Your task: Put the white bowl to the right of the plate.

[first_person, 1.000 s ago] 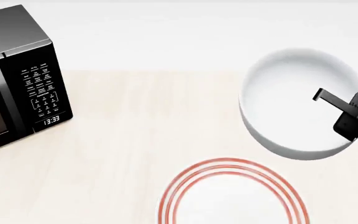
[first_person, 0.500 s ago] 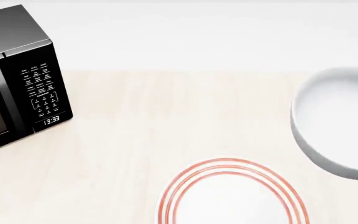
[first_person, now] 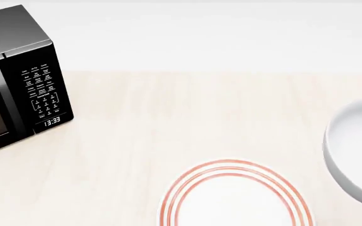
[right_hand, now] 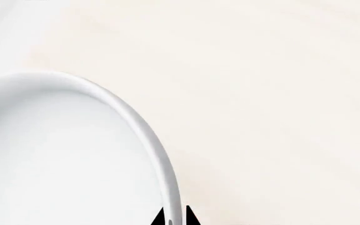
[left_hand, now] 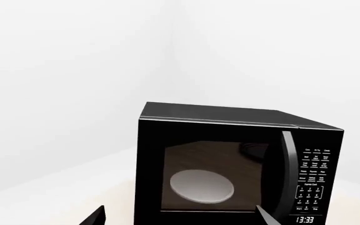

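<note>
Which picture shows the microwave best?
The left wrist view: the whole front of the microwave shows, with its door, buttons and clock. The head view catches only its right end at the edge. The right wrist view does not show it.

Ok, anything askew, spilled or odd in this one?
One thing stands out. The white bowl is tilted, pinched at its rim by the right tool, to the right of the plate. The microwave door is closed.

My head camera looks steeply down at the table [first_person: 168,117]; left wrist faces the microwave [left_hand: 230,164] level, right wrist hugs the white bowl [right_hand: 61,154], both shared.
</note>
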Controlling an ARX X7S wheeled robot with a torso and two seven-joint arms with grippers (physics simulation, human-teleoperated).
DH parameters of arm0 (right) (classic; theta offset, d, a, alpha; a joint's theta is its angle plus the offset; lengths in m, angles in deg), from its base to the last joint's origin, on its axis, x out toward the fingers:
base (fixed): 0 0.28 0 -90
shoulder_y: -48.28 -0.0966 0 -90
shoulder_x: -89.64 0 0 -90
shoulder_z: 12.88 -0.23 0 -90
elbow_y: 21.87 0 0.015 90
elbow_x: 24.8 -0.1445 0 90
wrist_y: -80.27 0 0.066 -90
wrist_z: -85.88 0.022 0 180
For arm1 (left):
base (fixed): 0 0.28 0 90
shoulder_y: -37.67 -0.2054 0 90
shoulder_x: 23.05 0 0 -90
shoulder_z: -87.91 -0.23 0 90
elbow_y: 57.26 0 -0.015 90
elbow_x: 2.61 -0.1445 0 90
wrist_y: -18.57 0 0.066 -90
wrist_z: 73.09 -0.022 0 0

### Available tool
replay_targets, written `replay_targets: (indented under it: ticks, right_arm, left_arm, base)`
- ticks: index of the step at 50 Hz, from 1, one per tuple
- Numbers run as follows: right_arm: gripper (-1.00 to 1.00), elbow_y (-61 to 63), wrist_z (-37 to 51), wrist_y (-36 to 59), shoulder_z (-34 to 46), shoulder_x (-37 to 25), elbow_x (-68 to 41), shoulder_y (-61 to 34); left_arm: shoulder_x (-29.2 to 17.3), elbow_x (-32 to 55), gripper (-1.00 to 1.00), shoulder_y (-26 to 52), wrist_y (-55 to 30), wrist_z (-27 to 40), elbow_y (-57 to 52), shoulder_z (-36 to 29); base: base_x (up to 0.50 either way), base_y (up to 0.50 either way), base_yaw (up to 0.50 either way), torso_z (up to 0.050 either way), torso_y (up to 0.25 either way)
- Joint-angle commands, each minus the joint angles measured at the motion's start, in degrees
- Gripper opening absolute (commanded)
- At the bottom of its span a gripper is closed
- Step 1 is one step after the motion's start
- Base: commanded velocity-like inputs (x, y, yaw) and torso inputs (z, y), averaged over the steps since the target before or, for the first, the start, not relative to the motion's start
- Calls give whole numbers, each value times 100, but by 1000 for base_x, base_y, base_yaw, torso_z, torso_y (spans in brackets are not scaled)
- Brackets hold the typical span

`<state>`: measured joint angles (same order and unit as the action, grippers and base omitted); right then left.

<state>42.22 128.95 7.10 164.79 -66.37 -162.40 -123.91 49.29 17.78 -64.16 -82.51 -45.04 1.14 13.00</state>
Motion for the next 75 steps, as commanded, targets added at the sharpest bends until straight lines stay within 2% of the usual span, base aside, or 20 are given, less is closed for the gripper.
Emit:
replay_targets:
  ticks: [1,22,51,75]
  right_arm:
    - [-100,2,-198,-153,-82,-221,24,186]
    - [-100,64,-611,-429,-4,-543,-169,764]
    - [-100,-562,-1070,-538,159,-300,-420,1421]
    - [-100,-579,-1160,-683,178,-212,-426,1657]
  left_arm:
    - [-10,15,100,-19,13,17,-10,-7]
    - [-33,-12,100,-45,15,65,-54,-63]
    - [-66,5,100,-89,55,107,-85,-84]
    - [-88,3,100,-122,130,117,-56,-113]
  base:
    - [0,0,0,0,0]
    - [0,0,0,0,0]
    - [0,0,0,0,0]
    - [0,0,0,0,0]
